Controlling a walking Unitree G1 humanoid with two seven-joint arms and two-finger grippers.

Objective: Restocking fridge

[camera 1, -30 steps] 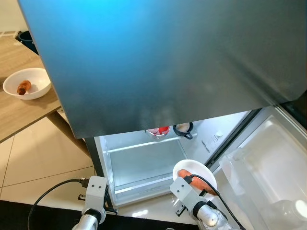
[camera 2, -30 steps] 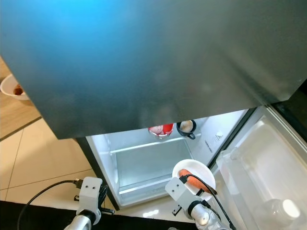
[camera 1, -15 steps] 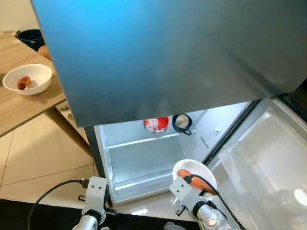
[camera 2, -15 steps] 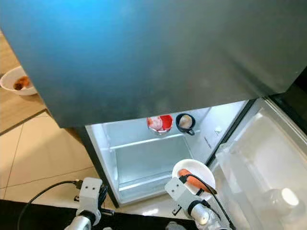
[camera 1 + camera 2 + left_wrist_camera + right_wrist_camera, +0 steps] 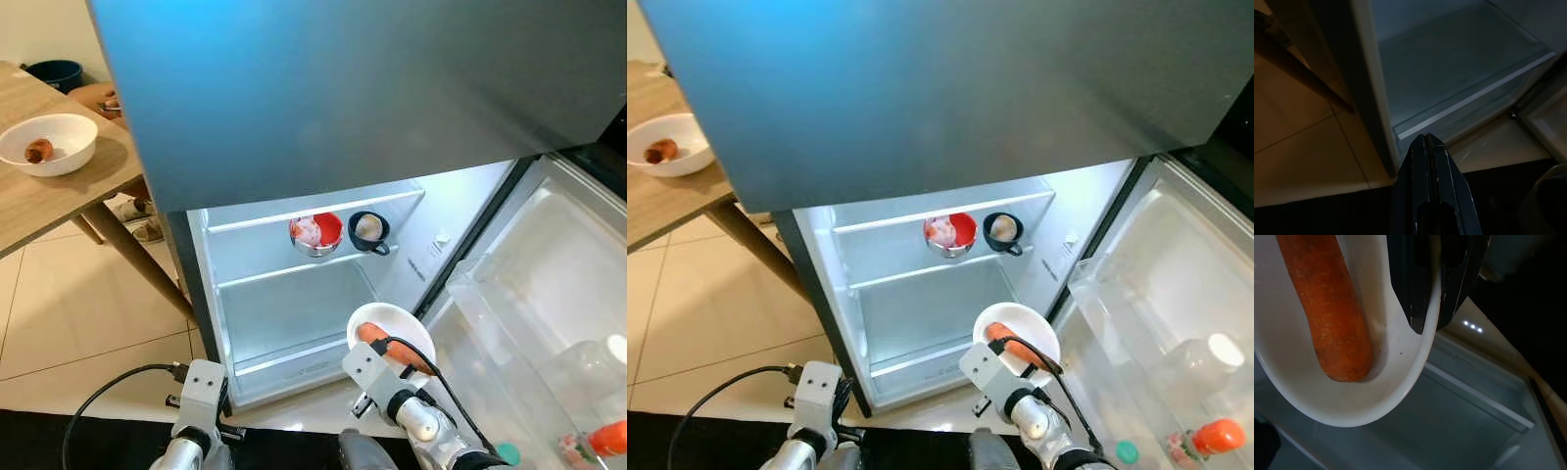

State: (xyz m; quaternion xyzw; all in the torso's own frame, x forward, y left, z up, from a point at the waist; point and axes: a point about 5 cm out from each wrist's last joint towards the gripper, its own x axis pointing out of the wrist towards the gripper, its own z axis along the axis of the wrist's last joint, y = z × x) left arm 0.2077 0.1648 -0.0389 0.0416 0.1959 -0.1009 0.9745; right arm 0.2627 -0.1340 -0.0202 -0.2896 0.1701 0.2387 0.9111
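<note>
Jaws of right gripper [image 5: 1425,308] pinch white bowl [image 5: 1400,382] rim, keeping orange carrot [image 5: 1327,308] level before fridge shelf [image 5: 294,323]; left gripper [image 5: 1428,147] closed, idle.

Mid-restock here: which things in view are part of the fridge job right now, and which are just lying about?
Job:
- right gripper, pinching the rim of the white bowl
- carrot in that bowl
- open fridge, lower shelf bare
- red bowl and dark cup on the upper shelf

Lying about:
- white bowl on the wooden table
- door bottles
- left gripper, idle
</note>
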